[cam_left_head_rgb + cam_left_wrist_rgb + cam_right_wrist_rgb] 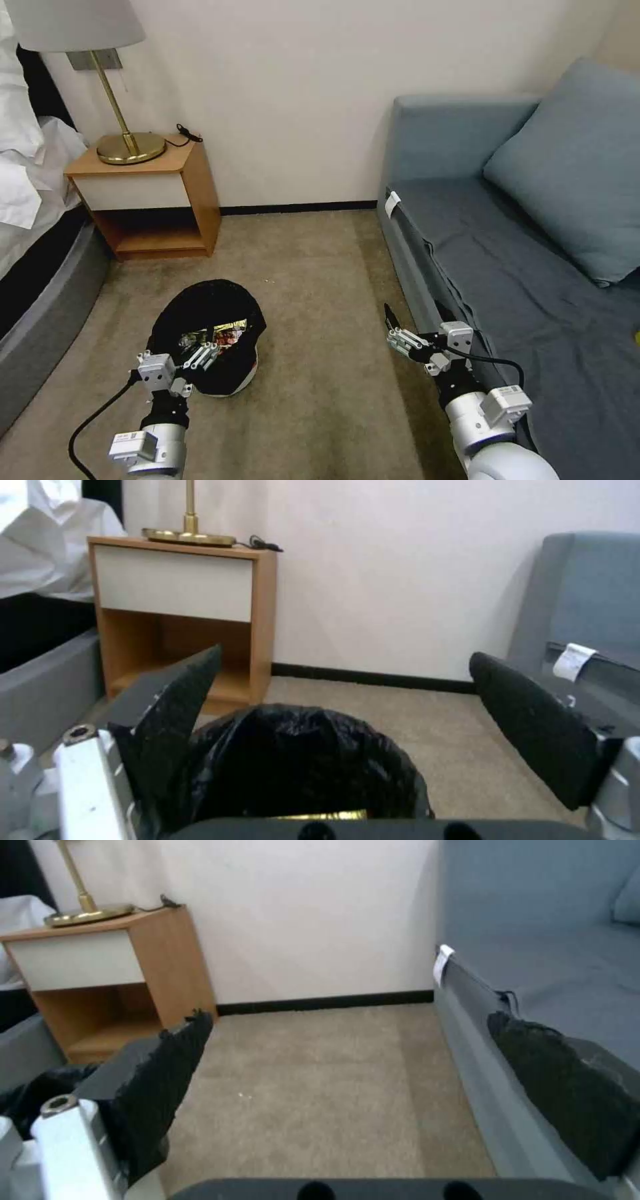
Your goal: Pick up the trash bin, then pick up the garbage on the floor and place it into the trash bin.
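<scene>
The trash bin [223, 373] stood on the carpet [320, 280] in front of the wooden nightstand [150, 200], its black bag draped over the rim and garbage [223, 331] with a shiny gold wrapper lying inside. The left gripper [200, 357] hung over the bin's near rim with its fingers spread apart. The right gripper [399, 339] hovered away from the bin, beside the grey sofa [520, 267], fingers likewise apart and holding nothing.

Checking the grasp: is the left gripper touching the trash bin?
Cannot tell. In the left wrist view the open left gripper straddles the trash bin; contact isn't plain.
</scene>
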Available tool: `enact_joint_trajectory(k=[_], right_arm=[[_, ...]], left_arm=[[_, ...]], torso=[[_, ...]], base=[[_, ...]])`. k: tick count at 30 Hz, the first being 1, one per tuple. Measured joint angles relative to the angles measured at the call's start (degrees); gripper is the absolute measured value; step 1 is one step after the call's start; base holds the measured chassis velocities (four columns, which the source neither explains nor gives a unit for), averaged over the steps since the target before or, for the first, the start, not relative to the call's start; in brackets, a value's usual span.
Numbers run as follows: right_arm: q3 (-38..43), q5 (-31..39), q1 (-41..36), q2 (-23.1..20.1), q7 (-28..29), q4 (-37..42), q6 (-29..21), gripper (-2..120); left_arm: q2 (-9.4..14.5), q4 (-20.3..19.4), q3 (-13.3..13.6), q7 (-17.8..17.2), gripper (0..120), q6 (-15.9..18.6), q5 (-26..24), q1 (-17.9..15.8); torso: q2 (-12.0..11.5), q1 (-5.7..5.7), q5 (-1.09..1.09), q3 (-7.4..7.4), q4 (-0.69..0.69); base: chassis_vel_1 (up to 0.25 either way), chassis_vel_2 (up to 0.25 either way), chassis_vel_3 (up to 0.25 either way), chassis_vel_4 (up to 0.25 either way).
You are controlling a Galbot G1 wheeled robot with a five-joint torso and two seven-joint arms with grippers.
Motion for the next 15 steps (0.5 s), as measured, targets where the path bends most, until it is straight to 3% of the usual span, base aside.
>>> enact_joint_trajectory(k=[6,14,15], right_arm=[[-0.01,0.02,-0.01,0.0,0.01,0.02,0.0,100],[-0.01,0.02,-0.01,0.0,0.01,0.02,0.0,100],[-0.01,0.02,-0.02,-0.01,0.01,0.02,0.0,100]], left_arm=[[0.0,0.01,-0.01,0.01,100,0.02,-0.01,0.0],[0.0,0.01,-0.02,0.01,100,0.02,-0.01,0.0],[0.0,0.02,0.0,0.01,100,0.03,-0.01,0.0]], torso=[[0.0,0.0,0.01,0.0,-0.01],[0.0,0.0,0.03,-0.01,-0.01],[0.0,0.0,-0.06,0.0,0.0]], base=[[0.192,-0.179,-0.189,0.19],[0.261,-0.271,-0.258,0.257],[0.281,-0.32,-0.313,0.295]])
